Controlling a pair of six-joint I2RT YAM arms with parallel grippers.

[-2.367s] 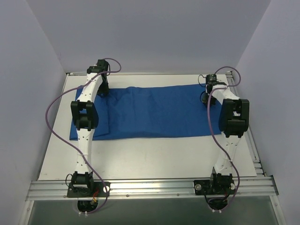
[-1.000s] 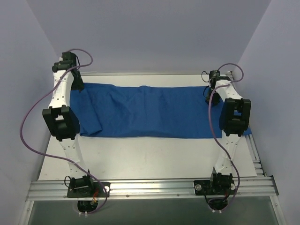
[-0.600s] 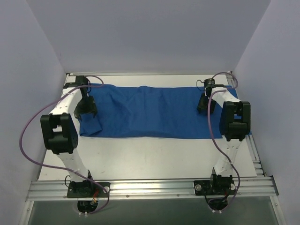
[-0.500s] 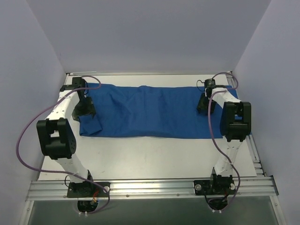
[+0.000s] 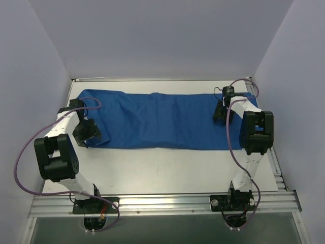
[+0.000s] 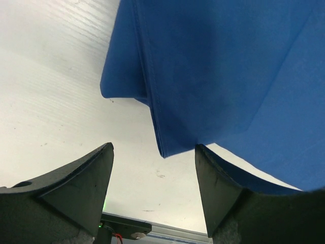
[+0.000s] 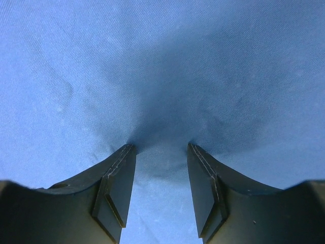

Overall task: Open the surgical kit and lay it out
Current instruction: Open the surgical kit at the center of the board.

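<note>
Top external view: left gripper (image 5: 87, 133) hangs over the folded left corner of the blue cloth wrap (image 5: 162, 122), jaws spread wide around it. The wrap lies spread across the far half of the desk (image 5: 167, 168). Right gripper (image 5: 222, 114) sits on the wrap's right end, jaws parted, tips touching puckered fabric.

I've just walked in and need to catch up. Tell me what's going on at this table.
A pair of grippers is working on a blue cloth wrap spread across the far part of the table. The left gripper hangs open at the wrap's doubled-over near-left corner, gripping nothing. The right gripper has its jaws apart, tips down on the cloth near its right end.
</note>
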